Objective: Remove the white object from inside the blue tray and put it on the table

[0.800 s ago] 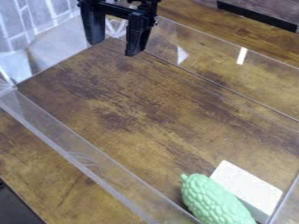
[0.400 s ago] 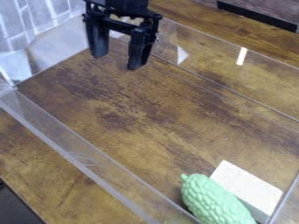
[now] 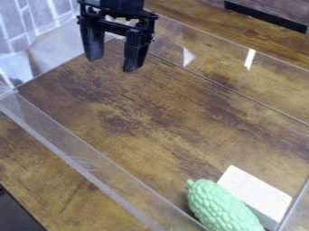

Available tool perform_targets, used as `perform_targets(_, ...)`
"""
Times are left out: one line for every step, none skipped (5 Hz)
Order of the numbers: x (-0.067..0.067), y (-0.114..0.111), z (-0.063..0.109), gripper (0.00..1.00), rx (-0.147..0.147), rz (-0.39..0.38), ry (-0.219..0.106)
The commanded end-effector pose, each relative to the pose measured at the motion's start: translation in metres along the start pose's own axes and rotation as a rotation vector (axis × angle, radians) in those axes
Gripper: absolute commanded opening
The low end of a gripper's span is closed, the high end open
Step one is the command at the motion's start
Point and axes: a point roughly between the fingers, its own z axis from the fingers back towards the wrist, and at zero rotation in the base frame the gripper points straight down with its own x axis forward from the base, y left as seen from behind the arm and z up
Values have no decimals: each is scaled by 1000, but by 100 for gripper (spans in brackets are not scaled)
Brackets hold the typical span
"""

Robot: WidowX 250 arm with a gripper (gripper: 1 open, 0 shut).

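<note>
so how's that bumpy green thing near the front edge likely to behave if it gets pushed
The bumpy green thing looks elongated and rounded, so it would probably roll or pivot rather than slide straight. Its knobbly skin likely gives some grip on the table. It seems to overlap the flat white piece, which might shift with it.

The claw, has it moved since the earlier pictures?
Yes. The open claw has shifted left, away from the bright glare streak on the acrylic wall.

A single raised camera looks down at an angle across the table (image 3: 145,108), close in, from one corner.
</note>
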Motion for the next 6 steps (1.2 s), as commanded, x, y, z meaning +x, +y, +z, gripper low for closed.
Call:
perform_targets(7,6,28,100,-13,11,-95)
perform_targets(12,12,31,100,-8,1,-99)
perform_targets(14,17,30,100,-4,-11,-103)
perform_targets(18,17,26,100,-9,-14,-99)
perform_targets(20,18,24,100,-4,-33,-102)
perform_targets(22,19,24,100,-5,-43,-106)
